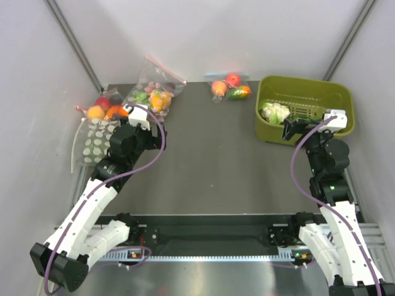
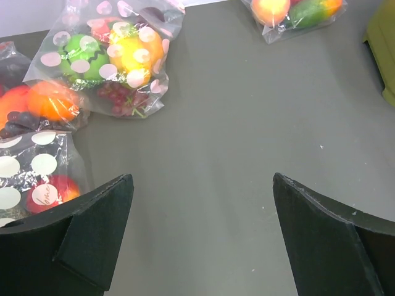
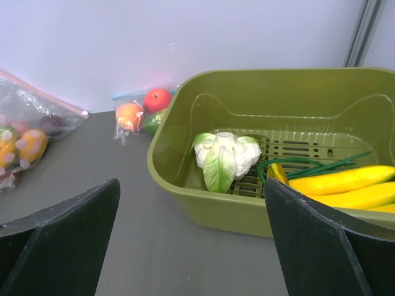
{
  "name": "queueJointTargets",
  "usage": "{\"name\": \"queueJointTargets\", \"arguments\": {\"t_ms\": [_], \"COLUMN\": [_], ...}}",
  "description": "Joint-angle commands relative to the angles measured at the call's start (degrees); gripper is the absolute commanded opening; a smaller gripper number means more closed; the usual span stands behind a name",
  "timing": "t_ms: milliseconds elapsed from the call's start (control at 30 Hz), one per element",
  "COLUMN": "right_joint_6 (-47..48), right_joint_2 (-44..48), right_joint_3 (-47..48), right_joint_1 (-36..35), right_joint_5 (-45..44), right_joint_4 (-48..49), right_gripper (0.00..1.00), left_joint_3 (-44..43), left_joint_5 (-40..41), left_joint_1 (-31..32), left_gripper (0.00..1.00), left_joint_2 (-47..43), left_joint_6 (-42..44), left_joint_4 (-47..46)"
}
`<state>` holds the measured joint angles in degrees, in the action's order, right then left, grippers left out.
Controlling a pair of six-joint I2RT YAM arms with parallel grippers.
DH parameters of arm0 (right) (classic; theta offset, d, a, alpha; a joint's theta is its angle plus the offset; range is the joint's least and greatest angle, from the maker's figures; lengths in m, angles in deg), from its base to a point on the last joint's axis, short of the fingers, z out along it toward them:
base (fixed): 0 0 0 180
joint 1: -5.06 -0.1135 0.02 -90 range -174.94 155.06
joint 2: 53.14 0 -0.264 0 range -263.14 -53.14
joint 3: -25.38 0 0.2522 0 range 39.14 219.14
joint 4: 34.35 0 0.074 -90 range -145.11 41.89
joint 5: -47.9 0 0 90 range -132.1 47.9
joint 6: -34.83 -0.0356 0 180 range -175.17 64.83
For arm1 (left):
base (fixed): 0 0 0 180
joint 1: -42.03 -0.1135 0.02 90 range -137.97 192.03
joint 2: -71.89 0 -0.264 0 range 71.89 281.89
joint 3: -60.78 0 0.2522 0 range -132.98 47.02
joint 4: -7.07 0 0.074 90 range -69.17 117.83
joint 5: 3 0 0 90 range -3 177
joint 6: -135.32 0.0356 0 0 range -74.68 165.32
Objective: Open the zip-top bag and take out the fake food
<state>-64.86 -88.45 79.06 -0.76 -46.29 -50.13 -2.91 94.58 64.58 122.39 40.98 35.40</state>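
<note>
- While both arms reach out over the table (image 1: 210,166), the bag (image 1: 229,90) lies at the far edge, about mid-table, near the green bin (image 1: 307,81) on its left side and apart from it.
- Its blue zip strip runs along the side toward the wall; I cannot tell whether it is sealed.
- The food (image 1: 232,80) sits inside the bag: a red fruit at the back, an orange one on the left, a green-and-orange one on the right.
- The left gripper (image 2: 200,237) has its fingers wide apart with nothing between them, over bare table; the bag is well ahead, to its right.
- The right gripper (image 3: 191,240) is also spread wide and empty, close before the bin's near wall.
- A cauliflower (image 3: 225,157) and yellow pieces (image 3: 345,185) lie in the bin.
- Dotted bags (image 2: 105,55) of fruit lie at the far left.
</note>
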Motion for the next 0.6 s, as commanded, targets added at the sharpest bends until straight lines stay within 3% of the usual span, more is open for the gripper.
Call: {"name": "queueJointTargets", "arguments": {"t_ms": [0,200,367,567], "right_joint_6": [0.82,1.08,0.47,0.11], "right_joint_2": [-0.11,0.06,2.43,4.02], "right_joint_3": [2.00,1.57,-1.16,-1.95], "right_joint_1": [0.02,0.11,0.11,0.11], "right_joint_5": [0.76,2.25,1.90,2.08], "right_joint_4": [0.62,0.35,1.32,0.44], "right_gripper": [1.00,1.00,1.00,1.00], "left_joint_3": [-1.75,-0.69,-1.57,-9.03], "left_joint_5": [1.56,-2.91,1.91,3.76], "left_joint_1": [0.13,0.13,0.13,0.57], "left_gripper": [0.99,0.99,0.99,0.99], "left_joint_2": [-0.05,2.32,6.71,14.79], "left_joint_6": [0.47,1.52,2.05,0.12], "left_joint_4": [-2.70,-3.93,-4.55,-4.10]}}
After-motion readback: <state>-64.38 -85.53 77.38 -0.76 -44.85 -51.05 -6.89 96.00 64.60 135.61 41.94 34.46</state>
